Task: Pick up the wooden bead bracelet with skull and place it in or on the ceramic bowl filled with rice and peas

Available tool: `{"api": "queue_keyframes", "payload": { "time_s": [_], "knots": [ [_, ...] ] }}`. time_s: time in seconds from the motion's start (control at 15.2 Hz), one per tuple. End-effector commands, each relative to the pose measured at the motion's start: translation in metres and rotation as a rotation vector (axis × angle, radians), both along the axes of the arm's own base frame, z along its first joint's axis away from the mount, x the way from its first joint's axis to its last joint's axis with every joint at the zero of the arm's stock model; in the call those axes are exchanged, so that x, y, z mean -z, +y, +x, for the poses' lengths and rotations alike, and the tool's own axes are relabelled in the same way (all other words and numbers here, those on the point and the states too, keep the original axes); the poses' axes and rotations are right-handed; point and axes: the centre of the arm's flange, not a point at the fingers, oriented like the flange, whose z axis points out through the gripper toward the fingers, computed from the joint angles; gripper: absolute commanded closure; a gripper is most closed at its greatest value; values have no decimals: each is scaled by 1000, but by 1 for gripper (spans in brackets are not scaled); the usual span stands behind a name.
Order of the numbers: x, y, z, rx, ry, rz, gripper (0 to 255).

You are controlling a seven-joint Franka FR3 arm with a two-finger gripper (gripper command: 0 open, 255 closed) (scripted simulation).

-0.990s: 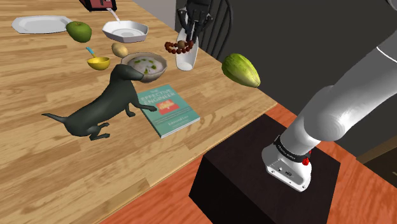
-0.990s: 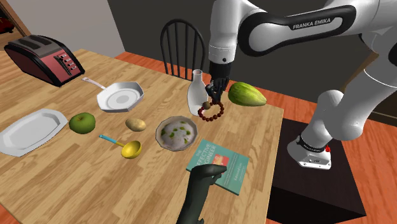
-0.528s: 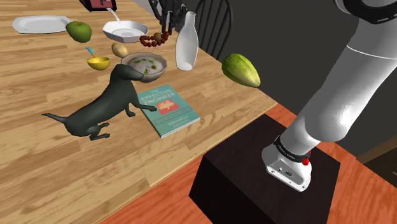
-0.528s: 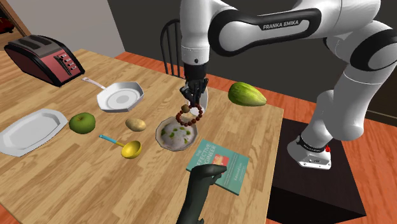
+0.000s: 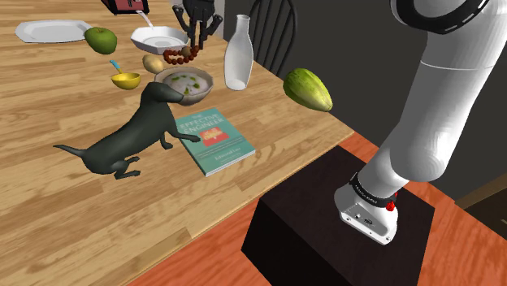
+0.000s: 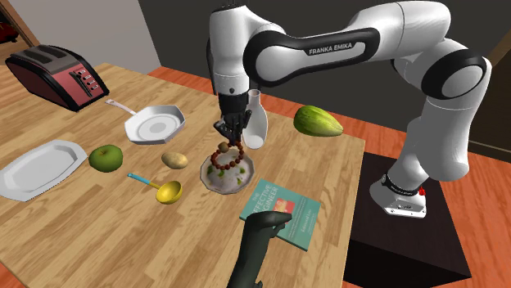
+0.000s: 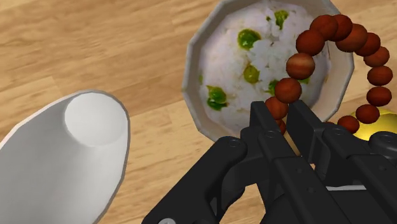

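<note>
Over the last second the claw (image 6: 230,129) swung from beside the bottle (image 5: 237,57) to above the bowl (image 6: 204,173). Its fingers are pinched shut on the bracelet (image 6: 226,155), which dangles just beneath, over the rice. Carry looks done — next, probably a short descent and release.

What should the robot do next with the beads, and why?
Probably lower a bit, then open the hand. It clasps the bead bracelet, which dangles above the bowl of rice and peas, so the bracelet should drop in.
</note>
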Motion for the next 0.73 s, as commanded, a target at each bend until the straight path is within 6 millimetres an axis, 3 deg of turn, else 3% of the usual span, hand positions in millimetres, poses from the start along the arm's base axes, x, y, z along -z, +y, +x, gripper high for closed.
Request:
{"api": "queue_keyframes", "payload": {
  "time_s": [0.0, 0.66],
  "knots": [
    [10, 1, 0, 0, -1, 0, 255],
    [59, 1, 0, 0, -1, 0, 255]
  ]
}}
